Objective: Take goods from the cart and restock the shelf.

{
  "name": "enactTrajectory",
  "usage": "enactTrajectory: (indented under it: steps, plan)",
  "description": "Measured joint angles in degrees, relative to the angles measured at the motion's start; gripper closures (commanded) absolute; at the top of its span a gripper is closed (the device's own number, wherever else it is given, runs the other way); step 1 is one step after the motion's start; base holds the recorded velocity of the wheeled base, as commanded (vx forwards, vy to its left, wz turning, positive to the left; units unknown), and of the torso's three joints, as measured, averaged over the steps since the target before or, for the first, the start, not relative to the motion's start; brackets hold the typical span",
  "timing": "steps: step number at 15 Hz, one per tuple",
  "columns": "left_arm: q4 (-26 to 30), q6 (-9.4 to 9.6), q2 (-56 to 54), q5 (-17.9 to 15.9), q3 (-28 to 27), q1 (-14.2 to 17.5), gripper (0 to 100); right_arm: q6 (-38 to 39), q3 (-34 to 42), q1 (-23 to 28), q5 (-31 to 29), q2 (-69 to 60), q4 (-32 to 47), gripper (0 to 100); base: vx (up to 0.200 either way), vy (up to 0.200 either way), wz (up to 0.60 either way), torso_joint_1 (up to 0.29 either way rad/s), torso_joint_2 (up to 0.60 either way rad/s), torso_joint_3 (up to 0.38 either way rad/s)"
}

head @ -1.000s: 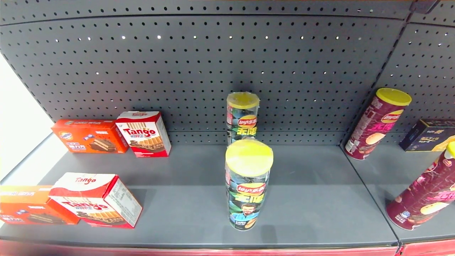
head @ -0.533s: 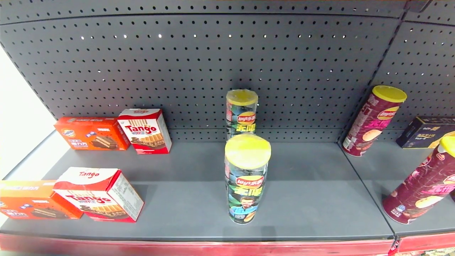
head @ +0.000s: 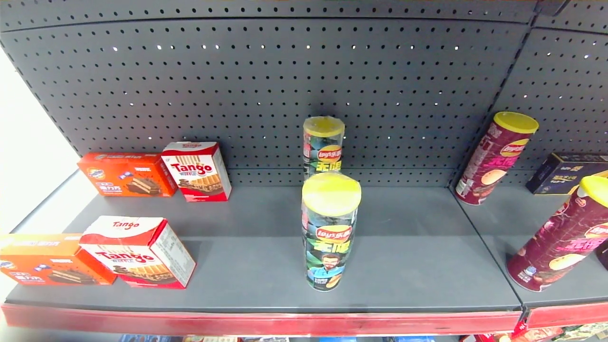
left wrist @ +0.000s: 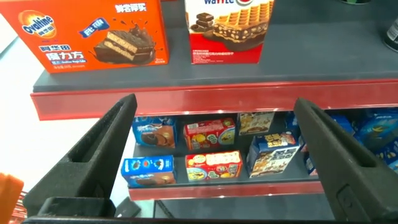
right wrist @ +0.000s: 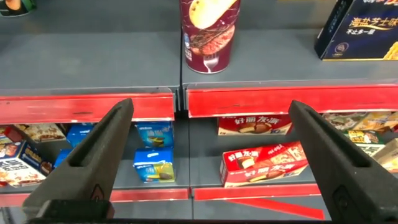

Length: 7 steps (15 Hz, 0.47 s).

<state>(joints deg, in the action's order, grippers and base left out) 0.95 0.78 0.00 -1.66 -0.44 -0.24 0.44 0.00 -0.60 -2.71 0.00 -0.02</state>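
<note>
Shelf (head: 418, 256) unchanged, front chip can (head: 330, 232) unmoved, camera shifted

- Rear chip can (head: 323, 142): lower half hidden behind front chip can (head: 330, 228).
- Orange box (head: 45, 260), front left: cut by the picture's edge.
- Dark box (head: 563, 173), far right: cut by the edge, one corner behind the lid of the maroon can (head: 560, 242).
- Wafer box (left wrist: 229, 31), left wrist view: upper part cut off.
- Lower-tier goods (head: 204, 338), head view: slivers only, kind unreadable.
</note>
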Motion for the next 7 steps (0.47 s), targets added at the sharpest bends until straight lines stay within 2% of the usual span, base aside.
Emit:
enactTrajectory:
  steps: [7]
  plan:
    - [0.0, 0.0, 0.0, 0.0, 0.0, 0.0, 0, 0.0, 0.0, 0.0, 0.0, 0.0, 0.0, 0, 0.0, 0.0, 0.0, 0.0, 0.0, 0.0]
